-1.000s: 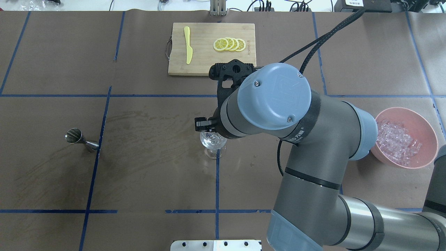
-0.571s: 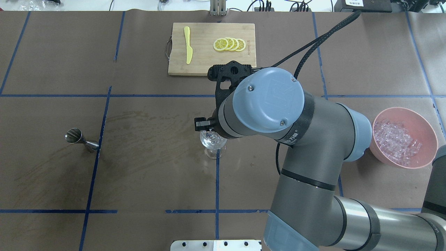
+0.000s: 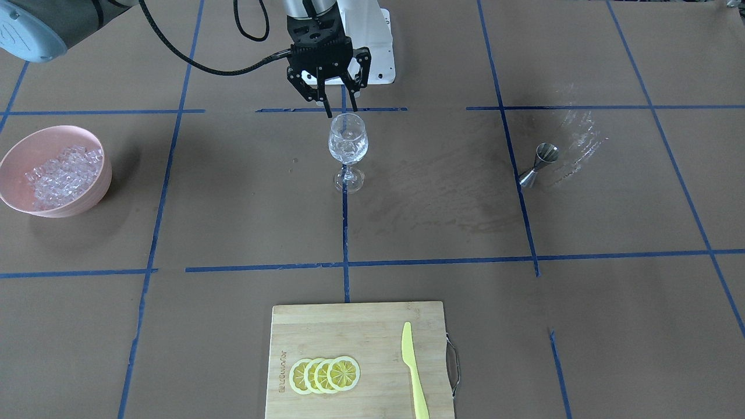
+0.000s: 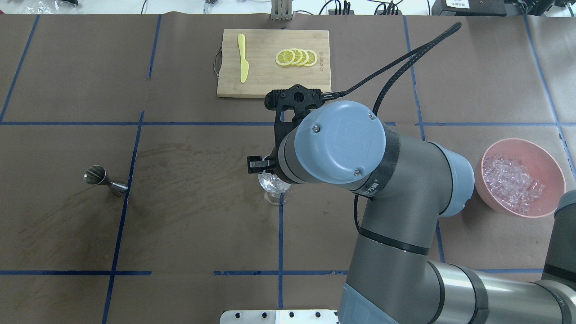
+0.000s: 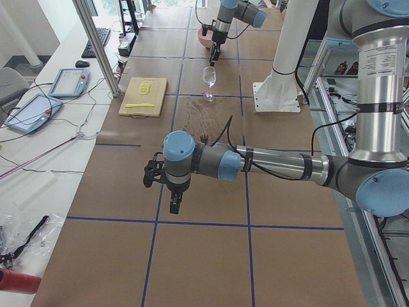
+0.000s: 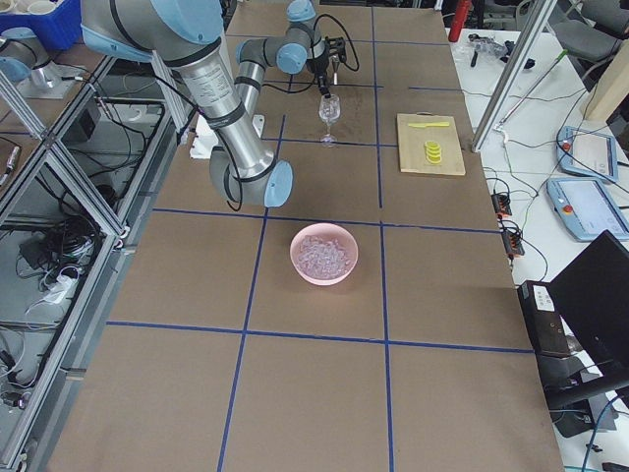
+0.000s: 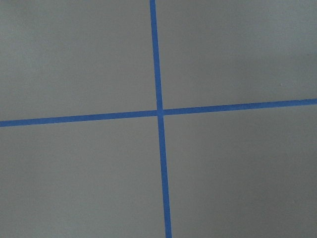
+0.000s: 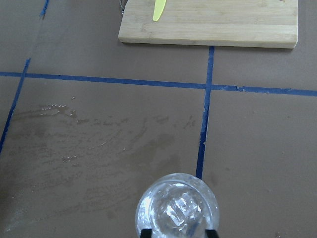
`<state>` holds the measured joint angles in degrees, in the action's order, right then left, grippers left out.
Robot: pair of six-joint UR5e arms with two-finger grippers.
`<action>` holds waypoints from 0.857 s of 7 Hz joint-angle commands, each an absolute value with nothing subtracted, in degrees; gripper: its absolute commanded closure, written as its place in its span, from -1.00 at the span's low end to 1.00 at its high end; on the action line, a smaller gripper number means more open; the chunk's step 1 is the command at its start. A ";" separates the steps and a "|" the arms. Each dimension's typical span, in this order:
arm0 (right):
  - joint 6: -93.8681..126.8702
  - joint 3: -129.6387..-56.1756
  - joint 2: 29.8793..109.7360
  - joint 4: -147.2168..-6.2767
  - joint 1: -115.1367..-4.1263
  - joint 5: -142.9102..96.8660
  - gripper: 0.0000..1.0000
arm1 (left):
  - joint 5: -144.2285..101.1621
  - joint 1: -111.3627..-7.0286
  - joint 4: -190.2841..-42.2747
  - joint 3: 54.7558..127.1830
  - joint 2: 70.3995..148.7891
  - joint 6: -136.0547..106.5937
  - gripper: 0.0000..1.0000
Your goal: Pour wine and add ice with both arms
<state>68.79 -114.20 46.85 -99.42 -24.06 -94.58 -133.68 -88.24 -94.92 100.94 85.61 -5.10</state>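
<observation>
- Right gripper (image 3: 336, 106): hangs directly above the wine glass (image 3: 347, 144). Its two fingers (image 3: 326, 105) are spread apart with nothing seen between them. In the wrist view the two fingertips sit at either side of the rim, about as far apart as the bowl of the glass is wide.
- Wine glass: stands upright on its foot on the table (image 3: 582, 203), on a blue tape line, stem vertical and mouth facing up at the gripper. Clear cubes (image 8: 174, 210) already lie inside. Whether any liquid is with them cannot be told.
- Ice (image 3: 61, 173): the main heap fills the pink bowl (image 3: 16, 152), which sits well apart from the glass, out to the robot's right side.
- Governing relation: glass below, bowl off to the right. Any further cube therefore calls for a sideways trip to the bowl and a return to this same spot over the rim, judged the right arm's job, since that arm is much the nearer to both.
- Left gripper (image 5: 172, 203): seen only from the side camera, so whether it is spread or closed cannot be told. It hangs over bare table far from glass and bowl, and its wrist camera shows only tape lines.
- Metal measuring cup (image 3: 538, 163): rests on the left arm's side, well apart from the glass.
</observation>
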 commanded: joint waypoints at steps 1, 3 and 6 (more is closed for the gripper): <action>68.73 -114.43 46.93 -99.49 -23.99 -94.39 -1.00 | -133.68 -88.24 -94.92 100.99 85.61 -5.10 -1.00; 66.72 -114.43 49.29 -99.67 -29.49 -98.75 -1.00 | -133.68 -88.15 -94.83 100.81 85.61 -5.10 -1.00; 47.28 -115.05 58.50 -99.49 -44.24 -112.37 -1.00 | -133.59 -88.07 -94.49 100.55 84.99 -5.01 -1.00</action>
